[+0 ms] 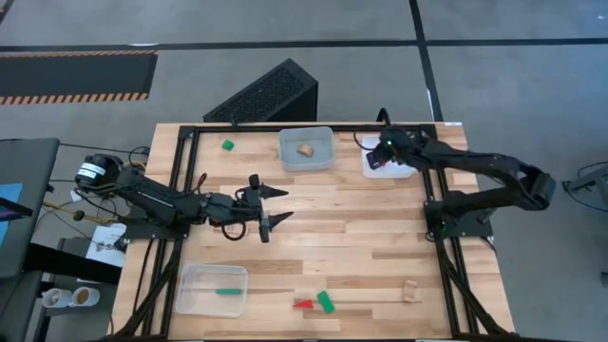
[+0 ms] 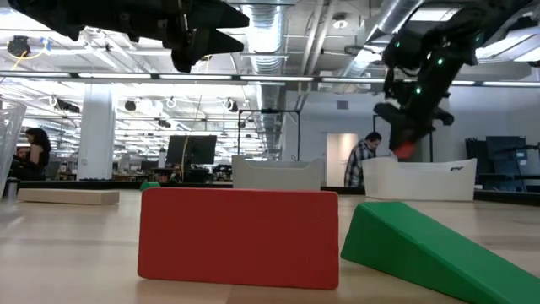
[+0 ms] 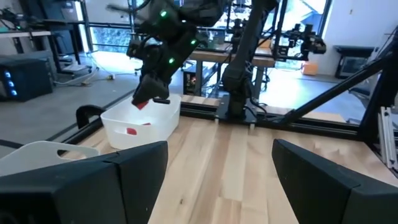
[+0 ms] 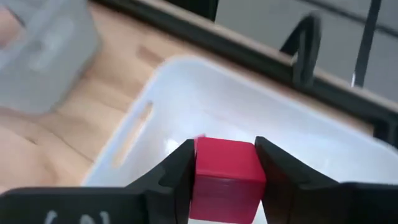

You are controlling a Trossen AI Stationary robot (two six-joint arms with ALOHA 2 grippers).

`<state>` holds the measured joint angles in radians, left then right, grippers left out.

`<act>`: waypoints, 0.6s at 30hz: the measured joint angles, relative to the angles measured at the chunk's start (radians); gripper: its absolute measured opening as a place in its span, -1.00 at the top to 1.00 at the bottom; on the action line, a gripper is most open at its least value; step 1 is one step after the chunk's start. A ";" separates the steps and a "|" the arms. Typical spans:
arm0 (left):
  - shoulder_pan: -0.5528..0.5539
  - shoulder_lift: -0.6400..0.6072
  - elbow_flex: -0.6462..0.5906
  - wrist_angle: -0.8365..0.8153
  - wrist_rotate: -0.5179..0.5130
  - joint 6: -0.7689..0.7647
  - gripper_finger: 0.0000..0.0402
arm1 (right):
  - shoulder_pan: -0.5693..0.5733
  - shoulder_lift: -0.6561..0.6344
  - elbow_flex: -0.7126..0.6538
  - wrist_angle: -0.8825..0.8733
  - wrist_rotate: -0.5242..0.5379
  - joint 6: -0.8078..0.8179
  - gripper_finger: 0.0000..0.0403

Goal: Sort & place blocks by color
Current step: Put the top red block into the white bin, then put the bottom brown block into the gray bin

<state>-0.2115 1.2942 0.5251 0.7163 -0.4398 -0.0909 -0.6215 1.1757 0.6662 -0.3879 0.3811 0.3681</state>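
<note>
My right gripper (image 1: pixel 381 158) hangs over the white bin (image 1: pixel 399 169) at the table's far right, shut on a red block (image 4: pixel 225 177). Another red block (image 3: pixel 130 130) lies inside that bin. My left gripper (image 1: pixel 287 205) hovers open over the table's middle left, with nothing between its fingers. A wood block (image 1: pixel 306 149) lies in the middle far bin (image 1: pixel 306 161), and a green bar (image 1: pixel 228 291) in the near left bin (image 1: pixel 195 285). Loose on the table lie a green block (image 1: pixel 228 145), a red block (image 1: pixel 302 304), a green wedge (image 1: pixel 325 302) and a wood block (image 1: pixel 410 290). My right gripper pinches the red block by two opposite sides (image 4: pixel 200 174) between its two fingers (image 4: pixel 177 177). The fingers slant down from the table's right. The block is lifted clear, above the white bin's inside (image 4: pixel 186 112).
A black frame (image 1: pixel 180 180) runs along the table's left, far and right sides. A dark slatted box (image 1: pixel 266 95) stands on the floor behind the table. In the low view a person (image 2: pixel 364 160) stands in the room beyond.
</note>
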 joint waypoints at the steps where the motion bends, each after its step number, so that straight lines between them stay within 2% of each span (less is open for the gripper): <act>1: 0.000 0.000 0.000 -0.003 0.000 0.000 -0.37 | -0.010 0.016 0.000 -0.004 -0.017 0.000 0.26; 4: 0.000 0.000 0.000 -0.025 -0.001 -0.001 -0.37 | -0.025 0.057 0.000 0.004 -0.041 -0.009 0.19; 10: 0.000 0.000 0.000 -0.031 0.016 -0.002 -0.37 | -0.022 0.085 0.000 0.007 -0.041 -0.067 -0.25; 12: 0.000 0.000 0.000 -0.029 0.016 -0.002 -0.37 | -0.015 0.071 0.000 0.004 -0.041 -0.090 -0.35; 16: 0.000 0.000 0.000 -0.034 0.016 -0.002 -0.37 | 0.027 0.003 0.000 -0.003 -0.051 -0.115 -0.41; 18: 0.000 0.000 0.000 -0.045 0.016 -0.006 -0.37 | 0.064 -0.049 0.000 -0.003 -0.102 -0.156 -0.41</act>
<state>-0.2115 1.2945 0.5251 0.6714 -0.4240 -0.0971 -0.5580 1.1265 0.6659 -0.3904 0.2786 0.2124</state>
